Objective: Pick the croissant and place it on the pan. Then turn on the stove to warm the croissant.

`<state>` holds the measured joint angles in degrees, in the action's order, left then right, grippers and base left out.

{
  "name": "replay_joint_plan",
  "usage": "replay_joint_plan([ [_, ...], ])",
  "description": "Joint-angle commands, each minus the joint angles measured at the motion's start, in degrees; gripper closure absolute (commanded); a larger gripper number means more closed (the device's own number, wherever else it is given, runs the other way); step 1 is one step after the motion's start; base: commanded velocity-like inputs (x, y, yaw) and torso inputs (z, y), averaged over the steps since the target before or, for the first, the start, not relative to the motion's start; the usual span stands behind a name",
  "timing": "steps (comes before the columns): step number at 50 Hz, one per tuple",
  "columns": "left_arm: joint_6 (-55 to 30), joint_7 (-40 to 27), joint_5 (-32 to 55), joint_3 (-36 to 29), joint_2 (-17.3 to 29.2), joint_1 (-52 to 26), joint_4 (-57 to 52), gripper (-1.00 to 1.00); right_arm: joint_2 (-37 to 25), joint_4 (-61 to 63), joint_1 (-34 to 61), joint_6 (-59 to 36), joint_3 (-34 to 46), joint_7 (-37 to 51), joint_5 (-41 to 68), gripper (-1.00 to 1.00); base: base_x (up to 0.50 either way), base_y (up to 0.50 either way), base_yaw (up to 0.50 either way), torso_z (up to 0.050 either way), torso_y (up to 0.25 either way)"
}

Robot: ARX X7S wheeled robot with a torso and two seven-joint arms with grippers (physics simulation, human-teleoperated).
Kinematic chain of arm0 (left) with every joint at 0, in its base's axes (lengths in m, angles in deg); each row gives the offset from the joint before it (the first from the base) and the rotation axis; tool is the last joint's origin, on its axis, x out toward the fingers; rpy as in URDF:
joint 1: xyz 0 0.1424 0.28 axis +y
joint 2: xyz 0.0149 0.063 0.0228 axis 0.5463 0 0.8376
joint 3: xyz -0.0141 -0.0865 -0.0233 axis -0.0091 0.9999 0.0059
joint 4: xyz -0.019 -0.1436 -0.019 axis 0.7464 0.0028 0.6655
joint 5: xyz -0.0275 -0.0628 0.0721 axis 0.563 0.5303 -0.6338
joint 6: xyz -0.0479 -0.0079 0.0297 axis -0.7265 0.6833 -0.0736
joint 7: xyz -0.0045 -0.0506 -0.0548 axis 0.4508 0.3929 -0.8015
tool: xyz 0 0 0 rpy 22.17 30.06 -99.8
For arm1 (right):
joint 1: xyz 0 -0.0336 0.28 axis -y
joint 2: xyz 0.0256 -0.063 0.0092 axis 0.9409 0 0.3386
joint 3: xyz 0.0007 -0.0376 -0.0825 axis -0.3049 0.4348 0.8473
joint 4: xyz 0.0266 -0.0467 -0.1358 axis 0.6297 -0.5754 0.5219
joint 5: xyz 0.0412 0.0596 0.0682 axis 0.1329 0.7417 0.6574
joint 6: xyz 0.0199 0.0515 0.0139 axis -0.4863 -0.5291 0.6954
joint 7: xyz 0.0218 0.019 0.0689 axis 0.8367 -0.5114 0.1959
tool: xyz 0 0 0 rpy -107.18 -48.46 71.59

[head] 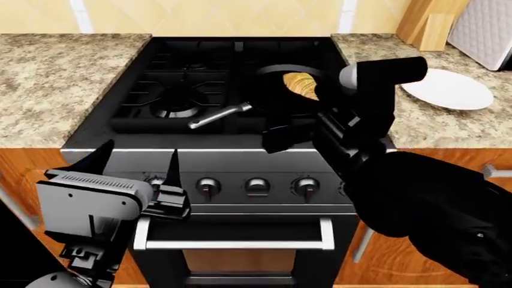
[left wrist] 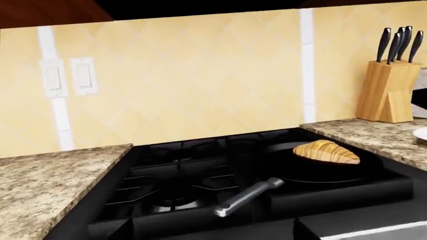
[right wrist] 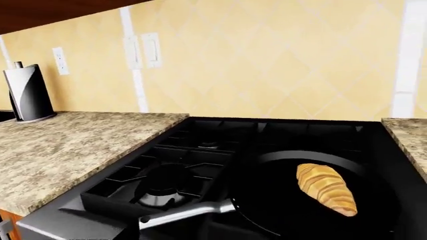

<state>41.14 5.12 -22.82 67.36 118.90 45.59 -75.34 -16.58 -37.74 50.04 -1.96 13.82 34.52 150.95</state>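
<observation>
Two steps, one seemingly done. Left pincer (head: pixel 138 161) spread wide, empty, before the stove (head: pixel 240 150) knobs (head: pixel 258 186). Croissant (head: pixel 301 83) lying in the pan (head: pixel 276 75): likely light, flaky, crushable. Right pincer state impossible to tell, hidden behind its arm.

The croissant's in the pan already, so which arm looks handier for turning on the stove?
Probably the left. Its open gripper sits level with the stove knobs on the front panel. The right arm is in front of the pan holding the croissant.
</observation>
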Motion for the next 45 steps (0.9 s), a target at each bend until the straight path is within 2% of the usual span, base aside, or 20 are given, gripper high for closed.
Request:
replay_joint_plan([
  [1, 0.21, 0.05, -0.69, -1.14, 0.15, 0.07, 0.51, -1.0, -1.61, 2.05, -1.53, 1.99, -1.34, 2.66, 0.47, -1.0, 0.0, 0.0, 0.0, -0.05, 0.0],
  [15, 0.45, 0.3, -0.84, -2.05, 0.11, -0.16, 1.01, -1.0, -6.0, 8.51, -3.49, 4.15, -3.34, 9.94, 1.05, -1.0, 0.0, 0.0, 0.0, -0.05, 0.0],
  [45, -0.15, 1.34, -0.56, -5.46, -0.89, -2.87, 1.99, -1.0, -12.48, 15.87, -6.45, 4.21, -3.87, 17.25, 3.13, -1.0, 0.0, 0.0, 0.0, -0.05, 0.0],
])
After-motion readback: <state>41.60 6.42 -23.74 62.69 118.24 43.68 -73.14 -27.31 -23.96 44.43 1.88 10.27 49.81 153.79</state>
